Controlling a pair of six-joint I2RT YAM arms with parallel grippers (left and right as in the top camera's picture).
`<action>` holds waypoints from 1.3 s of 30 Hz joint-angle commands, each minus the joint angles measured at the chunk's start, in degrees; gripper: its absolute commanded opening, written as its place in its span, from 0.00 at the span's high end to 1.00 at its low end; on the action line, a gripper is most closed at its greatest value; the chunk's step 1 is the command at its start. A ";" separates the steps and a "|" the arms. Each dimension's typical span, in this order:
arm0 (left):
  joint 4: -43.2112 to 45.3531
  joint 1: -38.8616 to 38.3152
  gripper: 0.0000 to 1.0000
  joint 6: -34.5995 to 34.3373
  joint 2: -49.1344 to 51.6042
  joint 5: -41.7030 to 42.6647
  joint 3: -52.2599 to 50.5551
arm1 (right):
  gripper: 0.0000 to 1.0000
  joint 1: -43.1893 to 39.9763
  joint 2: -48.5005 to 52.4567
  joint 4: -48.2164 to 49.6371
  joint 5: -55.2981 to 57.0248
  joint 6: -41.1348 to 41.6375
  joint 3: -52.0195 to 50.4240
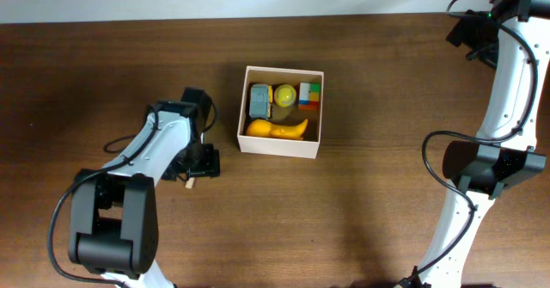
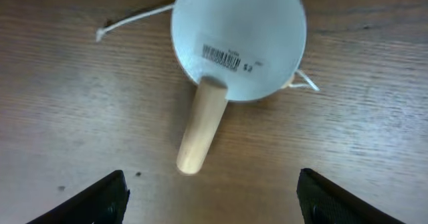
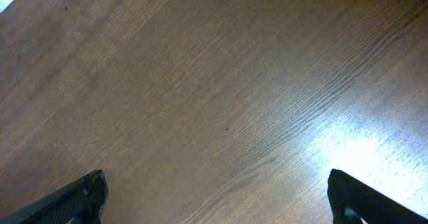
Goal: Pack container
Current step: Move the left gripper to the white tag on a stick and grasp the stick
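Just left of container (image 1: 280,149) — left gripper (image 1: 199,162)

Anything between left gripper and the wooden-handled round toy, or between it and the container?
Nothing visible. The left gripper hangs open just above the wooden-handled round toy; no object lies between that and the container.

Left tool (image 2: 210,198) pointing down, jaws spread wide, empty. Right tool (image 3: 214,198) likewise spread, empty, arm reaching far forward.

Overhead, the left arm (image 1: 159,142) hides the white disc (image 2: 237,23), leaving only the tip of its wooden handle (image 1: 188,183) showing.
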 commanded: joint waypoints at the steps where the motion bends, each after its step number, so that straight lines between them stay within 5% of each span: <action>1: 3.10 0.20 0.18 5.88 -1.18 3.04 -2.21 | 0.01 0.00 -0.74 -0.33 0.15 0.28 0.22; 11: 13.22 0.20 0.22 7.32 -1.18 3.30 -7.65 | 0.01 0.00 -0.74 -0.33 0.13 0.28 0.22; 13: 14.08 0.20 0.27 7.32 -1.18 2.91 -8.35 | 0.01 0.00 -0.74 -0.33 0.13 0.28 0.22; 21: 14.71 0.20 0.76 7.32 -1.18 1.36 -8.81 | 0.01 0.00 -0.74 -0.33 0.13 0.28 0.22; 39: 16.17 0.20 0.98 7.30 -1.51 1.42 -1.14 | 0.01 0.00 -0.74 -0.33 0.13 0.28 0.22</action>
